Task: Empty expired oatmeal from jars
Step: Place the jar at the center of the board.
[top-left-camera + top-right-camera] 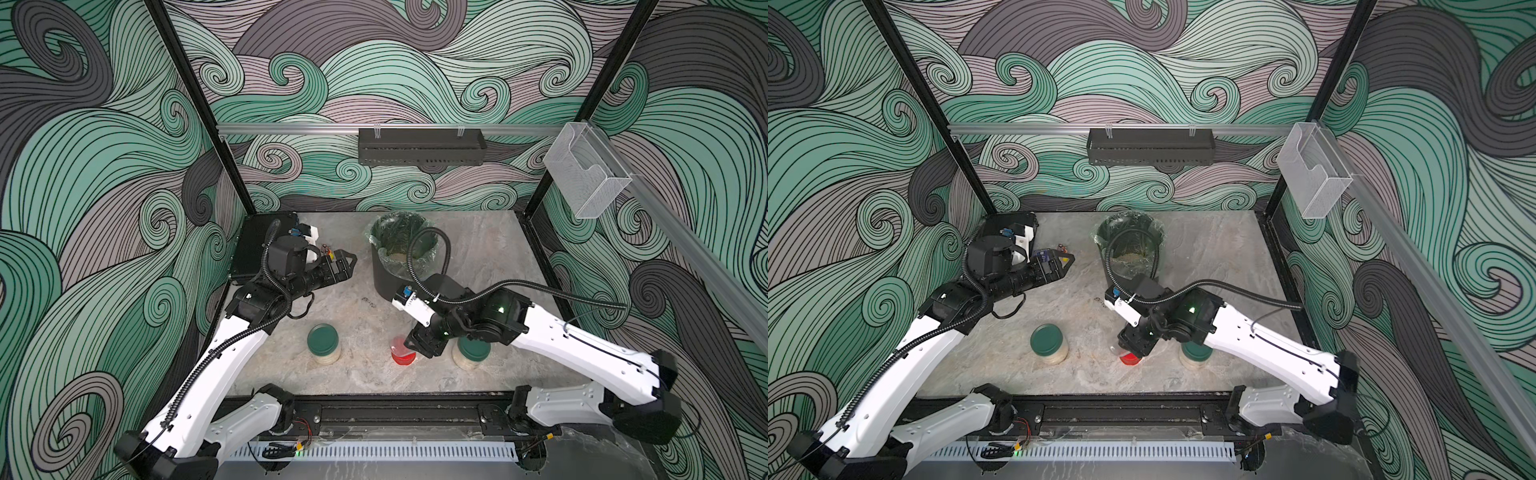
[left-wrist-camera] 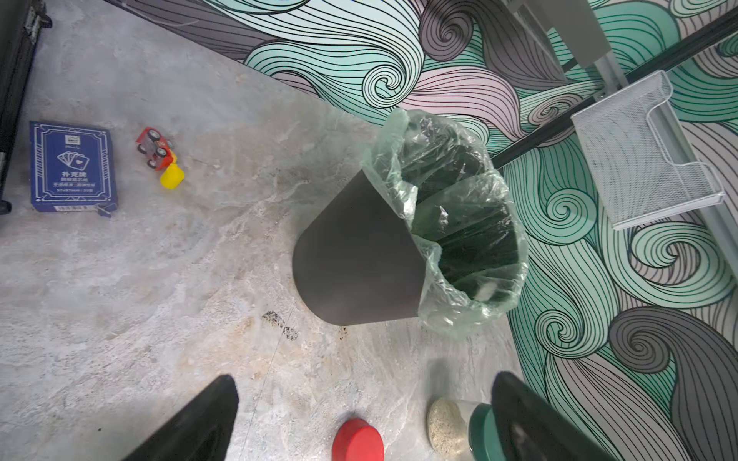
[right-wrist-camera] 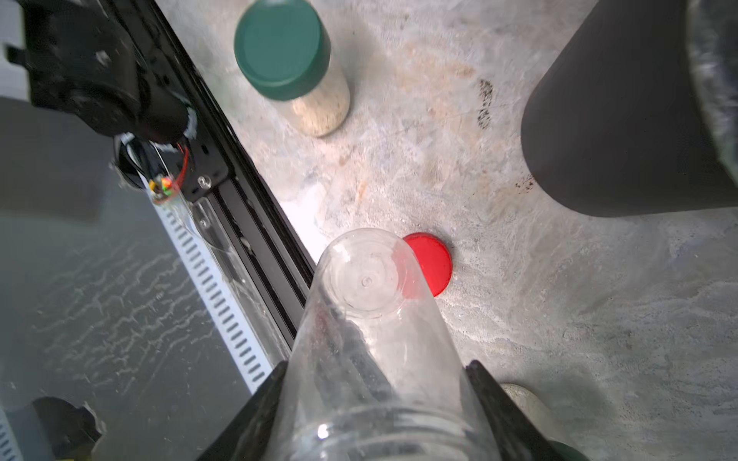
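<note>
The tall black bin (image 1: 384,278) with its clear liner stands behind. Two wide glass jars with dark green lids (image 1: 323,338) (image 1: 471,351) stand capped, full of pale oatmeal (image 3: 323,107). My right fingers (image 3: 259,411) clamp the small clear jar (image 3: 371,311), empty, above its red lid (image 3: 433,263). My left fingers (image 2: 199,423) gape, holding nothing. Next, I reckon: set it down and uncap another.

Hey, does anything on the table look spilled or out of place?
Yes: dark specks are scattered on the table beside the black bin, like a small spill. The red lid lies loose while the right claw holds an empty jar.
</note>
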Motion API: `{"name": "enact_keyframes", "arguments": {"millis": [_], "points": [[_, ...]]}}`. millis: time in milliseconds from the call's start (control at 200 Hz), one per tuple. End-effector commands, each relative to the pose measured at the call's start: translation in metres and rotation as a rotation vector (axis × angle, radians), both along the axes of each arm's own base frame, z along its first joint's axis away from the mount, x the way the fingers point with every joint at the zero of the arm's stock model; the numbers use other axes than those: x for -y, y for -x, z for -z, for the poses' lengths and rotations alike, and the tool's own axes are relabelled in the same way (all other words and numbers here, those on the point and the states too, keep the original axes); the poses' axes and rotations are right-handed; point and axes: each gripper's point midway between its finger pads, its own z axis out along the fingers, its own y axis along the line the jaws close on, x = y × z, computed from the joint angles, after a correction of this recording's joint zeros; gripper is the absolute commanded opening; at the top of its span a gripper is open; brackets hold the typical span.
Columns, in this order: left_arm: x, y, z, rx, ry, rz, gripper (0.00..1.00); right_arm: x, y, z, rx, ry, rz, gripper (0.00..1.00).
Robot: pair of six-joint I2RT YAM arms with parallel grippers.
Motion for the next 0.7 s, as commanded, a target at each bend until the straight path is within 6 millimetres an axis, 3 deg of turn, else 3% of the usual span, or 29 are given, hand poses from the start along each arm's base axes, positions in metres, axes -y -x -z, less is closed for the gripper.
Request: {"name": "enact_keyframes", "arguments": {"millis": [0, 480, 695], "points": [[-0.011, -0.001, 0.011, -0.037, -0.043, -0.027, 0.99, -0.003, 0.007, 0.007, 0.016, 0.076, -0.067, 0.60], [-0.022, -0.009, 0.029, -0.102, 0.000, -0.053, 0.99, -0.054, 0.015, 0.048, -0.020, 0.153, -0.174, 0.61], [-0.025, -0.009, 0.033, -0.113, 0.013, -0.056, 0.99, -0.063, 0.009, 0.070, -0.020, 0.219, -0.188, 0.62]]}}
